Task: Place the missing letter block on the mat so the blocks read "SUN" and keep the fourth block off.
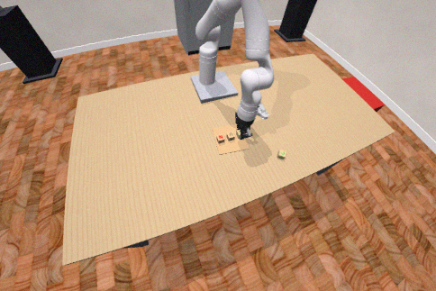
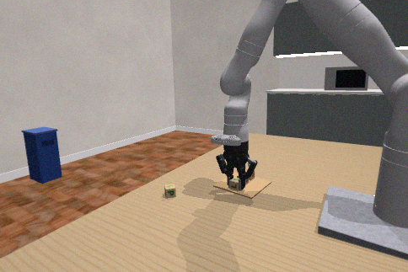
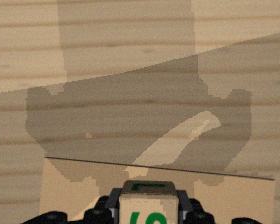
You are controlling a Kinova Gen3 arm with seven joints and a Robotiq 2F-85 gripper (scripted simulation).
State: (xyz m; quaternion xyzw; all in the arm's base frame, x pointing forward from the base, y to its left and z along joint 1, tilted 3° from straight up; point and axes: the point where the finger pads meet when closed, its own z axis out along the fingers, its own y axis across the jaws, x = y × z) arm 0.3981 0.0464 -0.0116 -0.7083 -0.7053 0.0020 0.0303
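A small tan mat [image 1: 231, 141] lies on the table in front of the robot's base. Two blocks sit on it side by side, one with a red letter [image 1: 221, 138] and one with a dark letter [image 1: 231, 135]. My gripper [image 1: 244, 133] [image 2: 244, 186] points straight down at the mat's end beside the dark-lettered block. It is shut on a block with a green letter [image 3: 148, 209], held very low at the mat; whether the block [image 2: 234, 183] touches the mat I cannot tell. Another green-lettered block [image 1: 282, 154] lies on the table off the mat, and also shows in the exterior view [image 2: 169, 190].
The robot's grey base plate [image 1: 213, 86] stands behind the mat. The table's near edge runs in front of the loose block. A blue bin [image 2: 42, 154] and black stands [image 1: 27, 46] are on the floor away from the table.
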